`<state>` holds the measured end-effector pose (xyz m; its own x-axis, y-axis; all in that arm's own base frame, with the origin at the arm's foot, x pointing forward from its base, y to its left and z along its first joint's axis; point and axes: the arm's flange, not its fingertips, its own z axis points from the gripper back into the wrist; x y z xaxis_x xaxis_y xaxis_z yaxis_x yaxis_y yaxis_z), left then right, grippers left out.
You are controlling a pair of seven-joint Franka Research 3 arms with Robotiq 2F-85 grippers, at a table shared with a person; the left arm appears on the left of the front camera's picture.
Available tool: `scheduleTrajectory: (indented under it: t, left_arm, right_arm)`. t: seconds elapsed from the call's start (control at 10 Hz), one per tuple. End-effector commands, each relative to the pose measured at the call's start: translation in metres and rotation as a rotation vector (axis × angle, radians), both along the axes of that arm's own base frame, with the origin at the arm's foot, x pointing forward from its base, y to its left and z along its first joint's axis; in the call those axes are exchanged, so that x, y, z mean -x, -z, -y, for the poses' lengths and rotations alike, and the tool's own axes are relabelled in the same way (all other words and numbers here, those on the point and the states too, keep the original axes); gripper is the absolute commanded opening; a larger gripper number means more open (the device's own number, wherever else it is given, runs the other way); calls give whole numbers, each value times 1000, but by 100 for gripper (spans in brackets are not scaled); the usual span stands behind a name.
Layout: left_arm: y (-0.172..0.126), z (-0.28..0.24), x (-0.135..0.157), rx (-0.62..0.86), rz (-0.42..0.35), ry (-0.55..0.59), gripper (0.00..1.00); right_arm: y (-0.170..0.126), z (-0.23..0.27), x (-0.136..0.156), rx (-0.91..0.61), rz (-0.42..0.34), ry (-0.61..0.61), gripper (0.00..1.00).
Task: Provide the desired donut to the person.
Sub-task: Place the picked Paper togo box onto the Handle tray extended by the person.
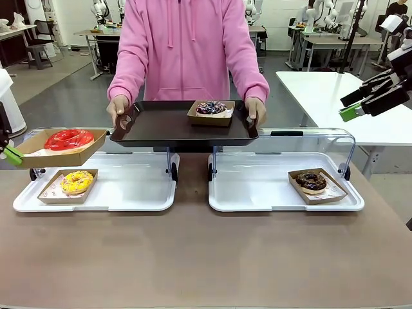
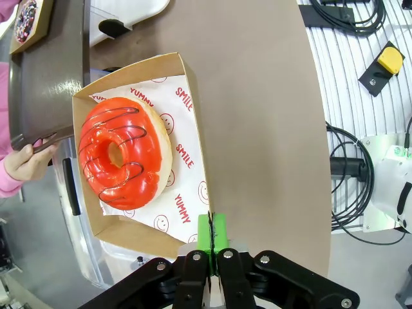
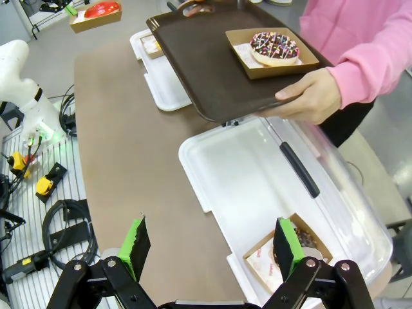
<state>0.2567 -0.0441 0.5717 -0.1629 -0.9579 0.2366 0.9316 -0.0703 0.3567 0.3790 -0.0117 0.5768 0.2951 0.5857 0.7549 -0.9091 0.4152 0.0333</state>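
The left gripper (image 2: 212, 239) has its fingers pinched tight on the near edge of the red donut's cardboard tray (image 2: 193, 138), so the red donut (image 2: 124, 151) sits just past the fingertips, held level above the table (image 1: 206, 257). The tray's long side runs toward the person's dark tray (image 1: 174, 125). The right gripper (image 3: 212, 248) hangs wide open, holding nothing.

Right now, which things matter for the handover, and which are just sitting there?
In play:
- red donut in its cardboard tray, pinched by left gripper
- person's brown tray
- person's hand

Idle:
- yellow donut
- chocolate donut
- sprinkled donut
- right gripper, open
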Motion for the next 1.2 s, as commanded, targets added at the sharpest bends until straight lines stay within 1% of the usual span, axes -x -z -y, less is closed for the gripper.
scheduleTrajectory:
  t: [0.0,0.4,0.5,0.6,0.7,0.8,0.9,1.0,1.1]
  left_arm:
    - [-1,0,1,-9,2,-23,0]
    - [-1,0,1,-9,2,-23,0]
    - [0,0,0,0,0,0,1]
    - [-25,17,-16,40,-2,-46,1]
    - [-47,31,-40,17,-19,-103,1]
    - [-65,49,-69,13,-57,-92,1]
    - [-78,72,-97,-1,-81,-109,1]
    - [-84,95,-127,-2,-94,-120,1]
    - [-82,119,-155,-5,-121,-106,1]
  right_arm:
    - [2,0,0,2,8,-9,100]
    - [2,0,0,2,8,-9,100]
    - [2,0,0,2,8,-9,100]
    - [2,0,0,2,8,-9,100]
    - [2,0,0,2,8,-9,100]
    - [2,0,0,2,8,-9,100]
    - [2,0,0,2,8,-9,100]
    - [2,0,0,2,8,-9,100]
    - [2,0,0,2,8,-9,100]
